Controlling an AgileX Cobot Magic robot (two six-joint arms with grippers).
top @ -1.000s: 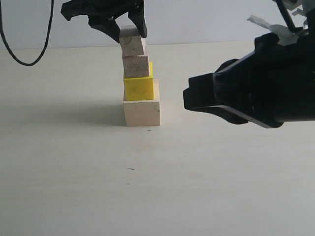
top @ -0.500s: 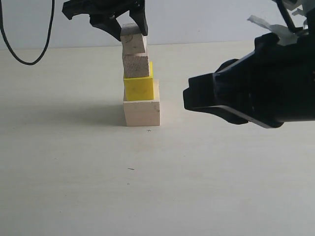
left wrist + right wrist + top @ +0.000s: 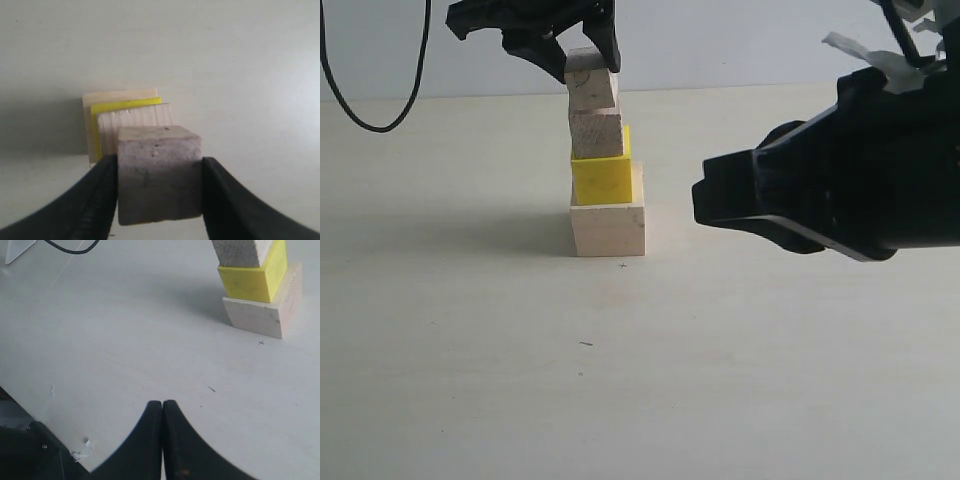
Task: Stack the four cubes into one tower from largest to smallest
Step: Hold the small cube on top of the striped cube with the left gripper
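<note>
**Last cube levelled on top, not yet let go**
The left gripper (image 3: 588, 70) clamps the small cube (image 3: 592, 82) between its fingers (image 3: 97, 200). Over the last second the cube has risen a touch, tilted less, then held still. It rests on or just above the third cube (image 3: 597, 135), which sits under the fingertips on the yellow cube (image 3: 600, 180) and big cube (image 3: 608, 230). Likely only release remains. The right gripper (image 3: 163, 410), closed and empty, sits well apart.
</note>
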